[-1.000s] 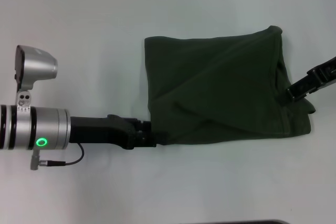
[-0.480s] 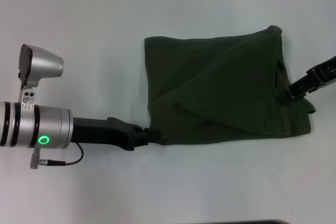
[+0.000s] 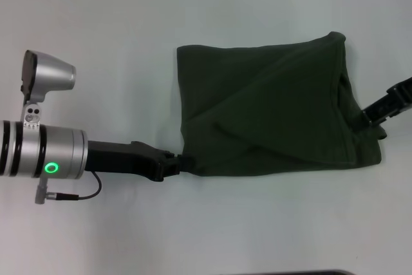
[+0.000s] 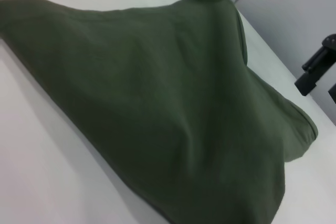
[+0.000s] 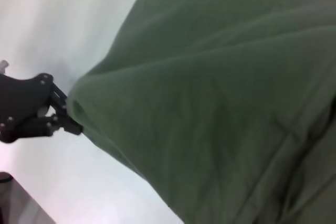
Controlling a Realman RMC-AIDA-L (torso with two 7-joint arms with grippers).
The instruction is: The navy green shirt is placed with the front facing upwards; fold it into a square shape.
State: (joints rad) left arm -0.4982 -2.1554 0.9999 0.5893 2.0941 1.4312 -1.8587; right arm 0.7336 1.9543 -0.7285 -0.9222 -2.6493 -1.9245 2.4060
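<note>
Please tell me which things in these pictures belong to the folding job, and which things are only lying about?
Belonging to the job:
- navy green shirt, already folded into a rough rectangle
- left hand, at the shirt's near left corner
- right hand, at the shirt's right edge

Only lying about:
- nothing; only the white table under the shirt

Table (image 3: 193, 24): plain white, matte, fills nearly the whole head view. Faint soft shadows on it, otherwise uniform.

Dark strip (image 3: 290, 272) at the near edge of the head view, low and narrow; what it is cannot be told.

Left wrist view: white table (image 4: 47, 171) runs on to a straight far edge. Beyond that edge, a grey surface (image 4: 294, 19) with one thin pale seam across it.

Right wrist view: same white table (image 5: 63, 24); a grey patch (image 5: 21, 208) shows in one corner, unclear.
</note>
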